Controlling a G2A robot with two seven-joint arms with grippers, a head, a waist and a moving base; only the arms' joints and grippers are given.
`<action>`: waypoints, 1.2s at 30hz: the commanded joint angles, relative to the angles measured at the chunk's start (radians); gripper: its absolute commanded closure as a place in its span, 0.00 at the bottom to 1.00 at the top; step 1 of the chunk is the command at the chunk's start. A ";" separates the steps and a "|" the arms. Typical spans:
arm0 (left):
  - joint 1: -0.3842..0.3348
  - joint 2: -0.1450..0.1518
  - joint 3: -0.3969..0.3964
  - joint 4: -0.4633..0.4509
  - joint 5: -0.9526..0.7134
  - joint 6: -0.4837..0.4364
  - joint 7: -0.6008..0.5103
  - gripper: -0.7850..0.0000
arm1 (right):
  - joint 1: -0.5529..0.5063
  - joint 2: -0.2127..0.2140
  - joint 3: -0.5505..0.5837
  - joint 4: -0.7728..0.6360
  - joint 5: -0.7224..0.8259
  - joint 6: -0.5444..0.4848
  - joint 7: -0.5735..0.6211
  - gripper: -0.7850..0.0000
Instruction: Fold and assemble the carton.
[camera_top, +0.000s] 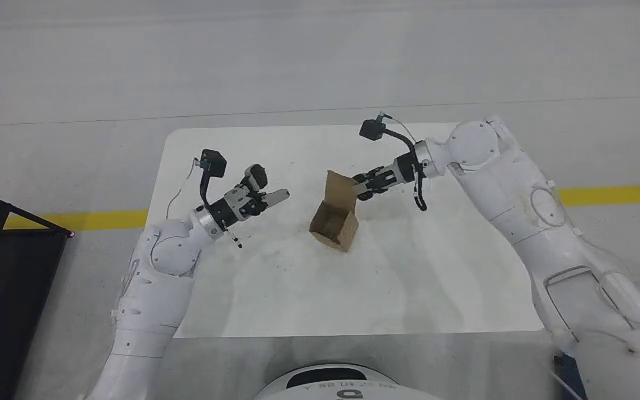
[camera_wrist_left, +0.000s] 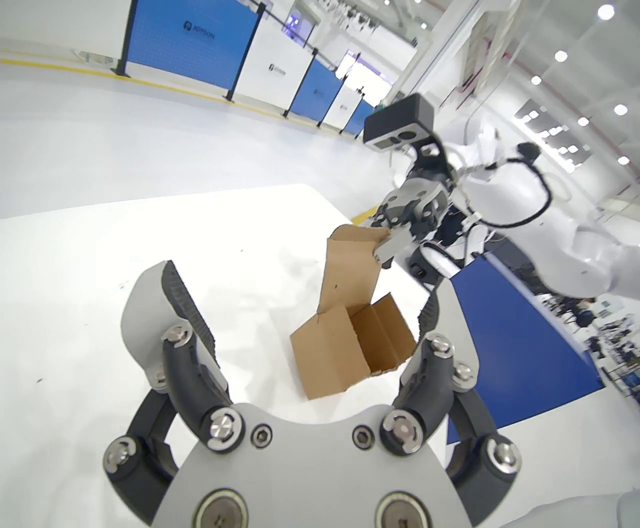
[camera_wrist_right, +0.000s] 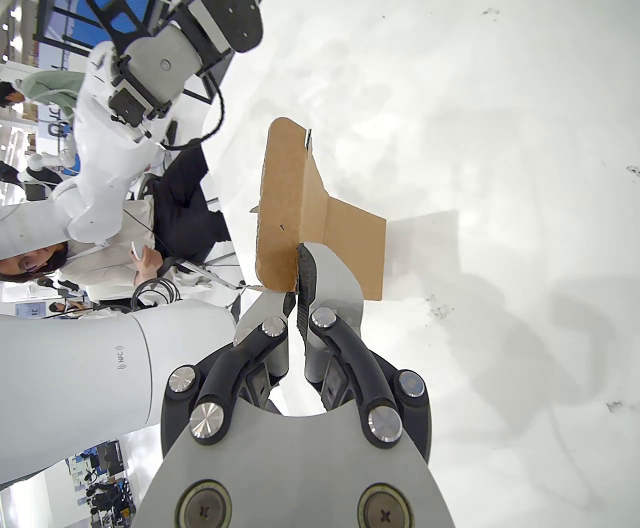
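Starting at the right gripper (camera_wrist_right: 295, 280) - its fingers (camera_wrist_right: 330, 280) are pressing tight together on cardboard, pinching the upper end of the tall flap of the carton (camera_wrist_right: 280, 200). Just beside the far finger, a smaller side flap is sticking out flat. Below the pinch, the tall flap is running down to the brown body of the carton, which is sitting on the white table (camera_wrist_right: 500, 150) with one open side showing the bare inside.

From above, the right gripper (camera_top: 362, 187) is hanging just past the carton (camera_top: 335, 215), gripping it at its raised edge, while the body is resting near the middle of the table (camera_top: 400, 290).

Farther out, the left gripper (camera_top: 268, 192) is hovering over the table, well apart from the carton and touching nothing - its fingers are spread wide. From its own wrist, the left gripper (camera_wrist_left: 300, 290) is facing the carton (camera_wrist_left: 330, 355) straight ahead, the body framed between the two open fingers (camera_wrist_left: 170, 310) against the table (camera_wrist_left: 100, 260). Beyond the carton, the right gripper (camera_wrist_left: 387, 245) is clamping the flap's top corner.
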 joint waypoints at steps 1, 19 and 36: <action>0.006 0.002 0.000 -0.007 0.106 0.024 0.032 0.00 | 0.020 -0.001 -0.008 0.034 -0.023 -0.011 -0.012 0.00; -0.092 -0.014 0.217 0.063 0.409 0.124 0.113 0.00 | -0.469 0.177 0.439 -0.752 -0.459 0.470 -0.136 0.00; -0.155 -0.058 0.397 0.109 0.412 0.353 0.159 0.37 | -0.475 0.188 0.434 -0.685 -0.544 0.664 -0.043 0.00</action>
